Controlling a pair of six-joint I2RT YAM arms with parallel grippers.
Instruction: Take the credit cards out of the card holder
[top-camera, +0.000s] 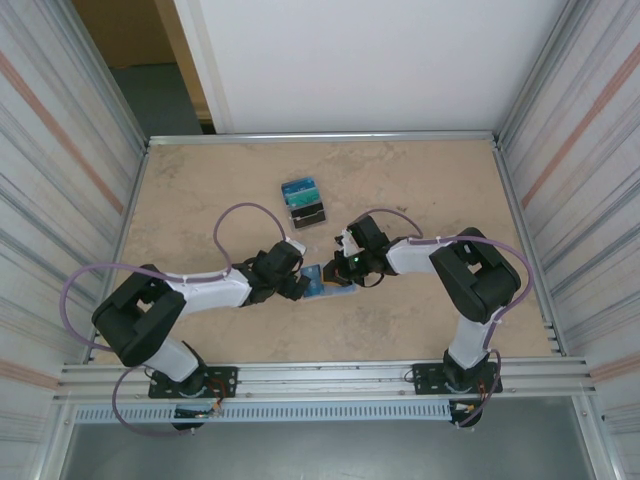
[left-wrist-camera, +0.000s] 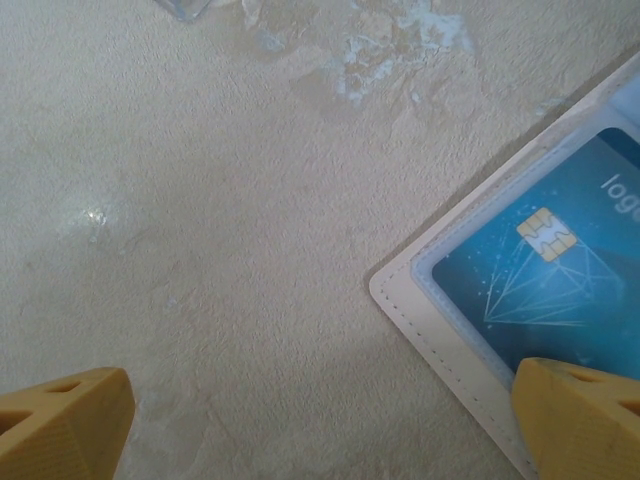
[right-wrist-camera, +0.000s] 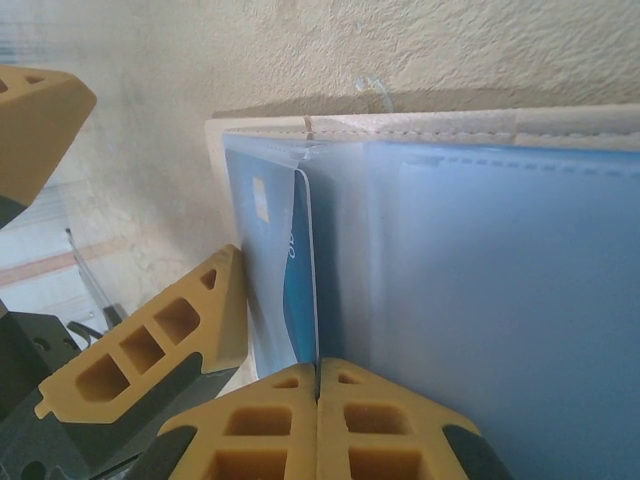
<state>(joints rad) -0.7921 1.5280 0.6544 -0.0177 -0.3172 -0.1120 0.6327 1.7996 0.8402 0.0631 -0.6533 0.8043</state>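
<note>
while the right claw clenches the edge of a blue card in the open holder, near centre on the desk, the left claw gapes at its edge; unpinned, the holder may drag along.

A mottled beige tabletop sits boxed in by ribbed metal walls on either side and a plain white panel behind. Aluminium rails run along its near edge. Pale scuffs mark the surface.

Robot lab cell, aluminium rails, corrugated walls
</note>
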